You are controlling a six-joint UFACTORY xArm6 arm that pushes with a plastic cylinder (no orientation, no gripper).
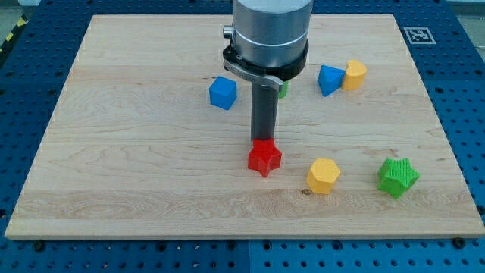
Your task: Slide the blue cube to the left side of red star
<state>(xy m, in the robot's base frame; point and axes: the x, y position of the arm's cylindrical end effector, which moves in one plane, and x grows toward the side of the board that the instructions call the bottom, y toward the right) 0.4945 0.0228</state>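
Note:
The blue cube [223,92] sits on the wooden board [136,167], left of the arm's rod. The red star [264,158] lies below it and to the right, near the board's middle. My tip [264,141] stands right at the red star's top edge, touching or almost touching it. The blue cube is up and to the left of my tip, with a gap between them.
A blue triangular block [329,80] and a yellow block [354,74] lie together at the upper right. A yellow hexagon [323,176] and a green star [398,177] lie at the lower right. A green block [283,89] peeks out behind the rod.

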